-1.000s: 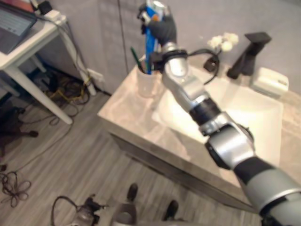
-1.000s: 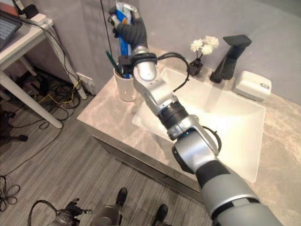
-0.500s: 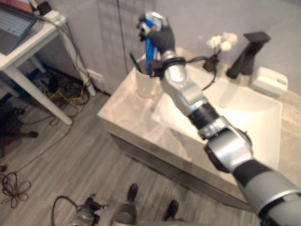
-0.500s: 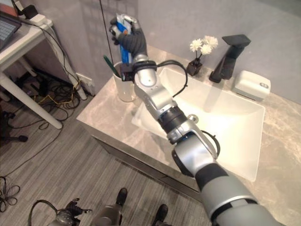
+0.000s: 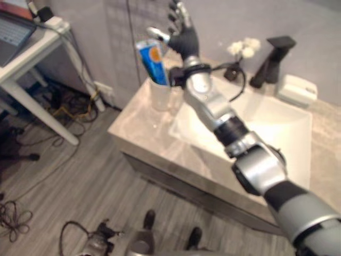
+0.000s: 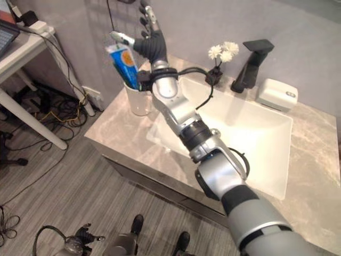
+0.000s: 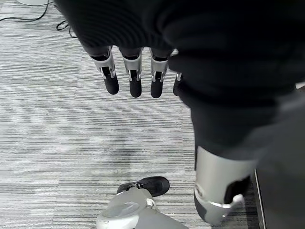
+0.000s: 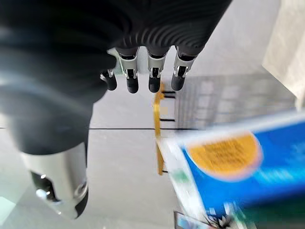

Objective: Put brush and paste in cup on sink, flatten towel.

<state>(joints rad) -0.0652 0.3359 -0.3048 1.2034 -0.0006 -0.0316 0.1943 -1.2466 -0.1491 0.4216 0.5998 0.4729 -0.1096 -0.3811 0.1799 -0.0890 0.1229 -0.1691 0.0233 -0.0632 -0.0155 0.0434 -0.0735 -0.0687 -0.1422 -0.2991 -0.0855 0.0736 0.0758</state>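
A blue toothpaste tube with an orange spot stands tilted in the white cup at the left corner of the marble sink counter. Just above and right of it my right hand is open, fingers spread, holding nothing. The right wrist view has the tube close by, apart from the straight fingers. My left hand hangs open over the grey floor, fingers straight. The brush is hidden behind the tube.
A white basin is sunk in the counter, with a black tap, a small vase of white flowers and a white box behind it. A white desk with a laptop stands at the left, cables beneath.
My right hand has let go of the toothpaste tube, which now stands in the cup. The fingers have opened and spread. The camera has shifted slightly.
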